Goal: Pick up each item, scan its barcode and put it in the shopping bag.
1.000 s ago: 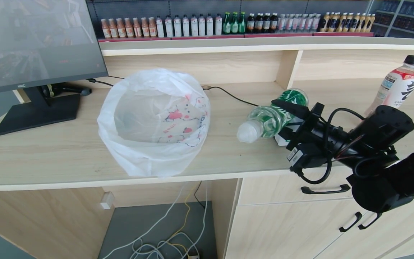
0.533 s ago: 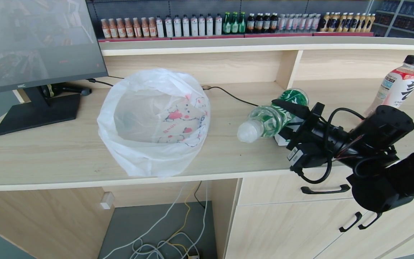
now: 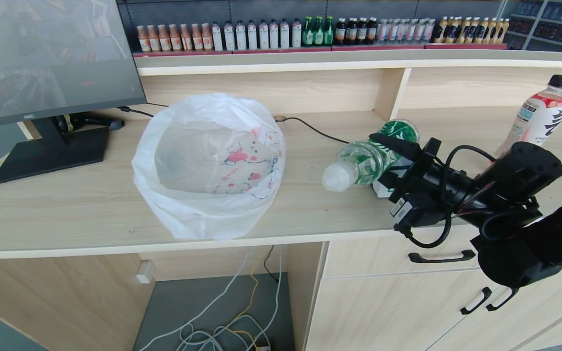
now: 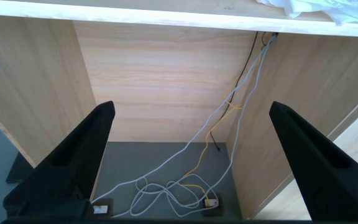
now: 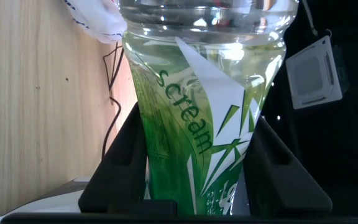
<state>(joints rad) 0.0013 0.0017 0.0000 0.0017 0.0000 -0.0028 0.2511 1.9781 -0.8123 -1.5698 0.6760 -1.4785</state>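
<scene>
My right end effector [image 3: 382, 163] is clamped on the bottle [image 3: 354, 165], one finger on each side of its labelled body. The bottle lies tilted well above the tabletop [image 3: 66, 204], with its white cap [image 3: 335, 179] aimed at the shopping bag [image 3: 164, 209] standing open nearby. I judge it moderately heavy, since it looks full of clear liquid. The thin, smooth plastic should give under a hard squeeze, so the mid-body hold on the label [image 5: 210, 143] seems right. That wrap is green and white with a leaf pattern and green lettering along its length; I see no barcode. My left end effector [image 4: 191, 155] hangs spread wide out past the tabletop edge, above loose cables [image 4: 166, 186].
</scene>
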